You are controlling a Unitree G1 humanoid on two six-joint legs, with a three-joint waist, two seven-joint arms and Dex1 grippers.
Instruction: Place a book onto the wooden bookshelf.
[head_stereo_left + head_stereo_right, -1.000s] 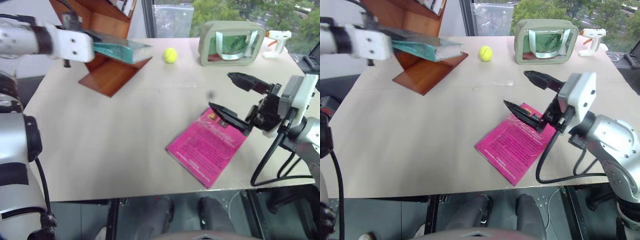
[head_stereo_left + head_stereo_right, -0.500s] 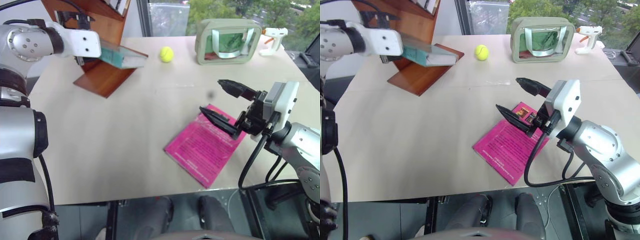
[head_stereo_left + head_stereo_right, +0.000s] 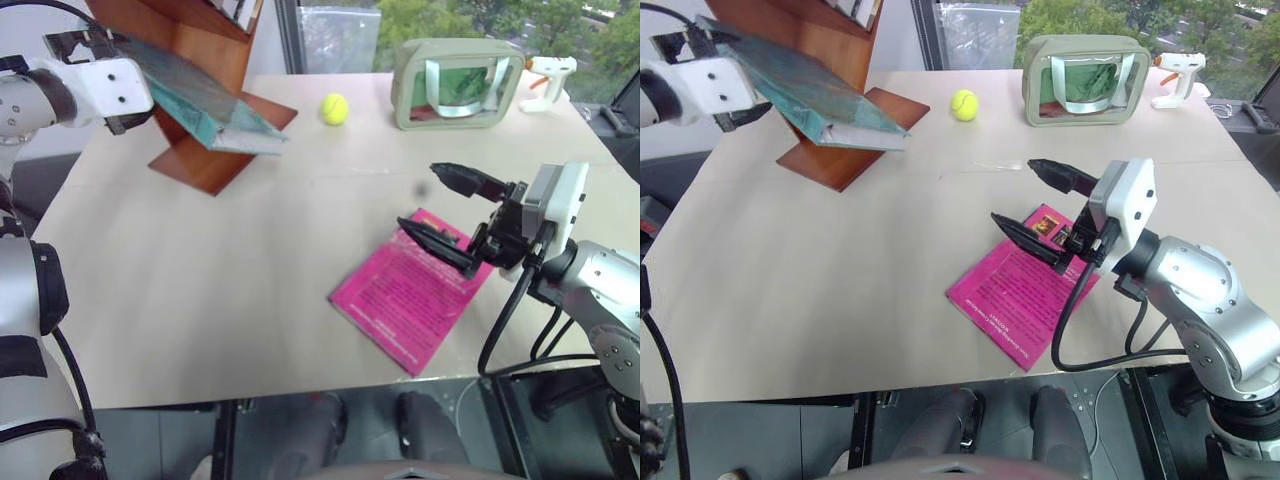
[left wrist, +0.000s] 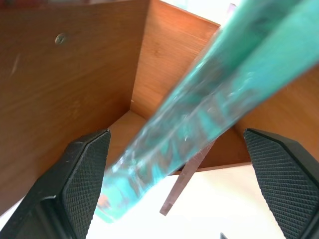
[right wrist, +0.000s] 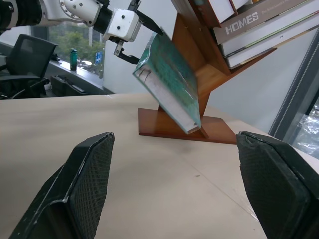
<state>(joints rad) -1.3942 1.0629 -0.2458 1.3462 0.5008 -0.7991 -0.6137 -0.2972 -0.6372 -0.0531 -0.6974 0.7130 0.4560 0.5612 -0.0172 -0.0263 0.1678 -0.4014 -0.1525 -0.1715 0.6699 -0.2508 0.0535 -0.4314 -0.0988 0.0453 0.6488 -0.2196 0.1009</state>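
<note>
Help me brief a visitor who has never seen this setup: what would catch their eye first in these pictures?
First the big teal book, leaning tilted against the wooden bookshelf at the table's far left corner, with the left gripper open around its upper end. Next the magenta book lying flat near the front, with the right gripper hovering open above it. A yellow tennis ball sits beside the shelf.

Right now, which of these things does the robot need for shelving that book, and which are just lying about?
Part of the job:
- teal book, leaning tilted against the shelf
- wooden bookshelf
- left gripper, open at the book's upper end

Just lying about:
- pink book, flat on the table
- tennis ball
- grey-green bag
- white glue gun
</note>
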